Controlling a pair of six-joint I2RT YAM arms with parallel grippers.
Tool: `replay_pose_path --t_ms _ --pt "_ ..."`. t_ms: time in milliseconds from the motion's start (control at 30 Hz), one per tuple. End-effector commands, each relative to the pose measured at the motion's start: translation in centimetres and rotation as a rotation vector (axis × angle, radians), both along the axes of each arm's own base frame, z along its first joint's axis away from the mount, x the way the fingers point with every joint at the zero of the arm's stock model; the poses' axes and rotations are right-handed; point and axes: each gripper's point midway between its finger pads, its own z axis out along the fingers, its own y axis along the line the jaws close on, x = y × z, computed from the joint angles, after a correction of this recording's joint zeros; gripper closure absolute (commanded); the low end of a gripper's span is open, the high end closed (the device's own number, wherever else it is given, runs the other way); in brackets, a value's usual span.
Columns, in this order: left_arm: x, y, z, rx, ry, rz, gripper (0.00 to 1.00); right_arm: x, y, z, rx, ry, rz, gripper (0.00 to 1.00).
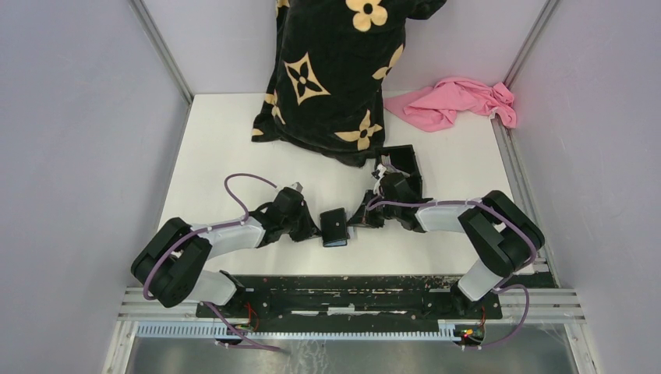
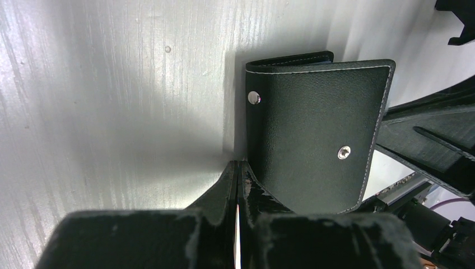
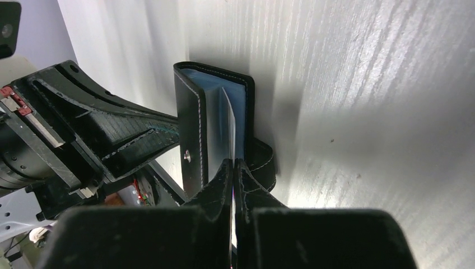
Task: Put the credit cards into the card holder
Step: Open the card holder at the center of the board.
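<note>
Your left gripper [image 1: 310, 227] lies low over the white, faintly streaked table [image 1: 218, 148]. Its matte black fingers [image 2: 224, 188] are pressed together, with the tips touching the left edge of the card holder [image 1: 335, 227]. Open tabletop runs from that arm to the left wall and far back toward a draped black cloth [image 1: 327, 70] printed with tan flower shapes.

The card holder is a small black rectangle of grained leather, with pale stitching round its rounded corners and two metal snaps [image 2: 254, 97]. It sits mid-table between your two grippers, close to the near edge. Seen from above, its long axis runs near to far. Its mouth faces your right gripper [image 1: 360, 220] and gapes slightly, showing its blue inside and a whitish leaf standing in it.

That gripper is shut too, its tips meeting at the mouth; whether they pinch a card edge cannot be told. Just beyond, a black tray [image 1: 405, 156] lies partly hidden by the right arm. A crumpled pink cloth [image 1: 456, 100] lies in the far right corner, well apart from both grippers.
</note>
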Motion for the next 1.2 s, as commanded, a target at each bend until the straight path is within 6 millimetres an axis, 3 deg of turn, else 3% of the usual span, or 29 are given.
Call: replay_pose_path --t_ms 0,267,633,1167 --pt "-0.2 -0.1 -0.6 0.014 0.013 -0.011 0.97 -0.8 -0.1 -2.0 -0.015 0.066 -0.003 0.99" --pt "-0.1 -0.4 -1.0 0.021 0.019 -0.036 0.97 -0.2 1.1 -1.6 0.025 0.063 0.002 0.99" --pt "0.0 -1.5 -2.6 0.046 0.071 -0.108 0.97 1.5 2.5 2.2 0.091 -0.002 0.007 0.99" --pt "-0.9 0.5 -4.4 0.166 0.134 -0.104 0.97 2.6 2.0 6.1 0.021 -0.108 0.037 0.99"
